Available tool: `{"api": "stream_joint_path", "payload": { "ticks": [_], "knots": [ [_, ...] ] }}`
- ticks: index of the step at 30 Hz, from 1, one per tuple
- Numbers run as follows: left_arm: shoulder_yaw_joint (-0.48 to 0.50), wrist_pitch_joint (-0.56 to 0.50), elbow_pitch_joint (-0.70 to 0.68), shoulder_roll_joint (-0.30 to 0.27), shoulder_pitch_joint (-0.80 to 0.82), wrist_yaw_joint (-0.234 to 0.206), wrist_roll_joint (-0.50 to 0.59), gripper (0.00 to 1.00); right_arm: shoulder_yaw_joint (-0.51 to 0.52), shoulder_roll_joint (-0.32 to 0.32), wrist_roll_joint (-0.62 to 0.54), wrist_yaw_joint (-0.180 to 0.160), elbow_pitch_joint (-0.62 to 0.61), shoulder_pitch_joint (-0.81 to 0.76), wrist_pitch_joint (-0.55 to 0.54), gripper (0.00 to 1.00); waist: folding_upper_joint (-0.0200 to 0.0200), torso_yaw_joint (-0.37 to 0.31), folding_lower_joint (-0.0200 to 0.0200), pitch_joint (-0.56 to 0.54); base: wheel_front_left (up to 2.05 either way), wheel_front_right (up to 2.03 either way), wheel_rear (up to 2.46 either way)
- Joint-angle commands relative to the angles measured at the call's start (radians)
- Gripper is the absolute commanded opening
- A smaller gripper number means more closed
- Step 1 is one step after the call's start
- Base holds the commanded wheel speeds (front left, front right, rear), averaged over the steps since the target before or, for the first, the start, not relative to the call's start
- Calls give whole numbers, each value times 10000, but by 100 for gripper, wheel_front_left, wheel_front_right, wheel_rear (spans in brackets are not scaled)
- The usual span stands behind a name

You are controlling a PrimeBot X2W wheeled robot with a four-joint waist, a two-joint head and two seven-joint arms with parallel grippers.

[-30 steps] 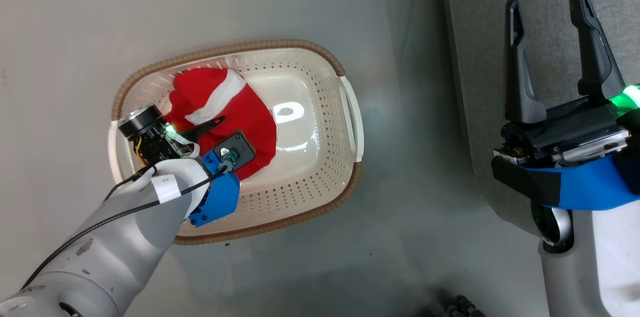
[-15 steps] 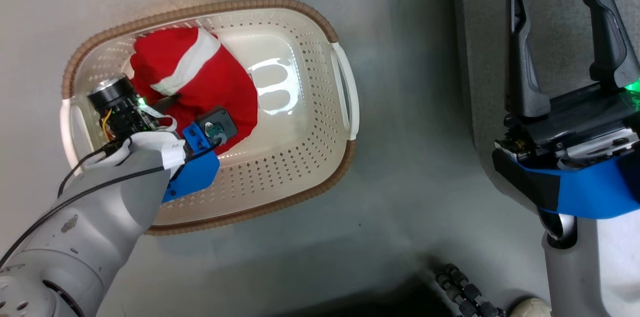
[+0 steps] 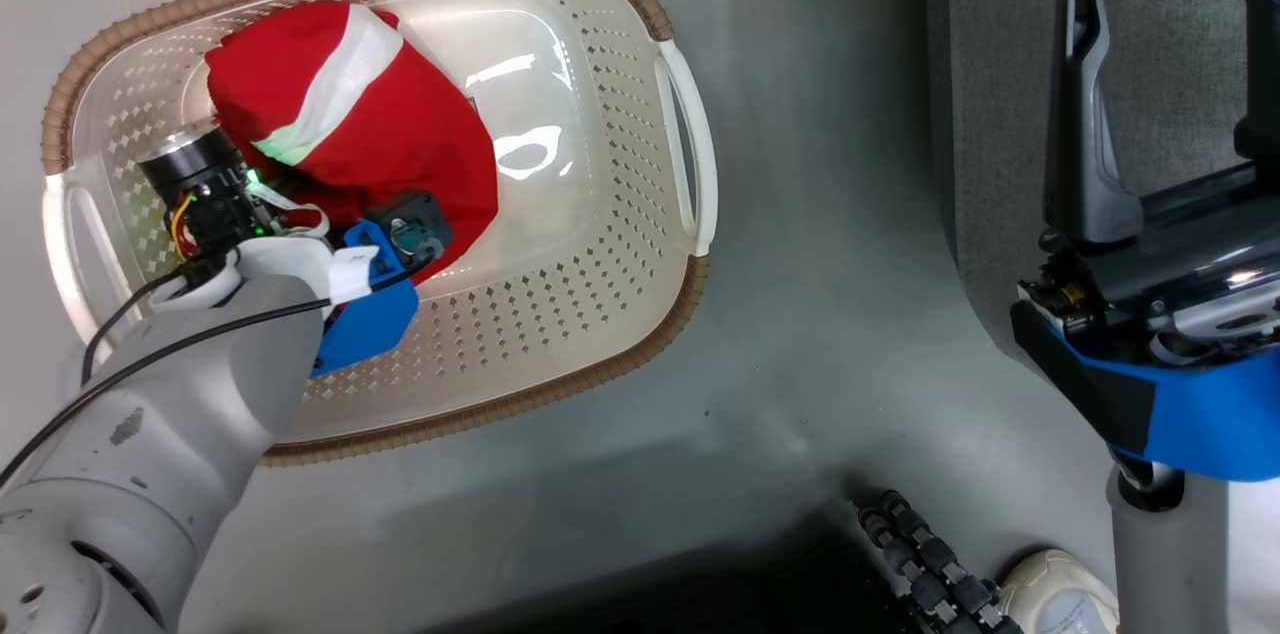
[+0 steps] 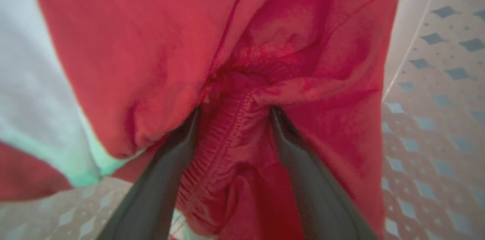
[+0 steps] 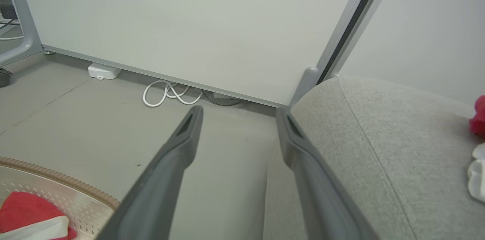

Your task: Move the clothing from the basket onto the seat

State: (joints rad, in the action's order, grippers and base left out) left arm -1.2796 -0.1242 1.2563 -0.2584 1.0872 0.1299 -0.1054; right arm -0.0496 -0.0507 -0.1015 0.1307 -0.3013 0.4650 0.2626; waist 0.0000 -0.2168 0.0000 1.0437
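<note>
**Left gripper (image 4: 235,111) sinks into the red clothing (image 3: 370,124), jaws wide**

Within the last second the left arm has driven its two fingers down into the bundle, which lies at the left end of the basket (image 3: 540,334). A gathered hem now sits between the fingers, not yet pinched. The head view's shift is the camera's own. The right gripper (image 5: 238,111) hangs spread and empty at the edge of the seat (image 5: 379,137). Closing looks the next step; nothing has lifted.

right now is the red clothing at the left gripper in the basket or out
In: the clothing lies bunched inside the basket, the open left gripper straddling a fold.
</note>
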Motion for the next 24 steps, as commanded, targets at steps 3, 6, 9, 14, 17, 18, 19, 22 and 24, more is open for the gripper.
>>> {"api": "stream_joint_path", "payload": {
  "ticks": [3, 6, 9, 14, 17, 18, 19, 22, 24],
  "knots": [
    [-29, -137, 50, 117, 94, 6, 32, 100, 22, 5, -115, 1, -185, -148, 34, 100, 0, -12, 0, 25, 0, 0, 0],
    [-29, -268, 83, 257, 171, 6, -11, 60, 80, 5, -146, 1, -306, -212, 34, 100, 0, -9, 0, 55, 0, 0, 0],
    [-29, -336, 120, 321, 188, 6, 38, 0, 117, 5, -150, 1, -348, -210, 34, 100, 0, -11, 0, 62, 0, 0, 0],
    [-29, -230, 127, 406, 177, 6, 27, 0, 166, 5, -106, 1, -305, -43, 34, 100, 0, -11, 0, 29, 0, 0, 0],
    [-30, 84, 48, 534, 131, 6, -31, 0, 239, 5, -25, 1, -262, 106, 34, 100, 0, 57, 0, -100, 0, 0, 0],
    [-28, 236, -1, 598, 70, 6, -111, 0, 257, 5, -38, 1, -244, 133, 34, 100, 0, 99, 0, -185, 0, 0, 0],
    [-28, 403, -45, 648, 10, 6, -115, 0, 276, 5, -33, 1, -204, 169, 34, 100, 0, 140, 0, -275, 0, 0, 0],
    [-28, 866, -117, 817, -180, 6, -258, 0, 285, 5, -62, 1, -33, 249, 34, 100, 0, 276, 0, -600, 0, 0, 0],
    [-28, 1300, -192, 817, -244, 6, -371, 0, 276, 5, -50, 1, 92, 248, 34, 100, 0, 377, 0, -851, 0, 0, 0]
  ]
}}
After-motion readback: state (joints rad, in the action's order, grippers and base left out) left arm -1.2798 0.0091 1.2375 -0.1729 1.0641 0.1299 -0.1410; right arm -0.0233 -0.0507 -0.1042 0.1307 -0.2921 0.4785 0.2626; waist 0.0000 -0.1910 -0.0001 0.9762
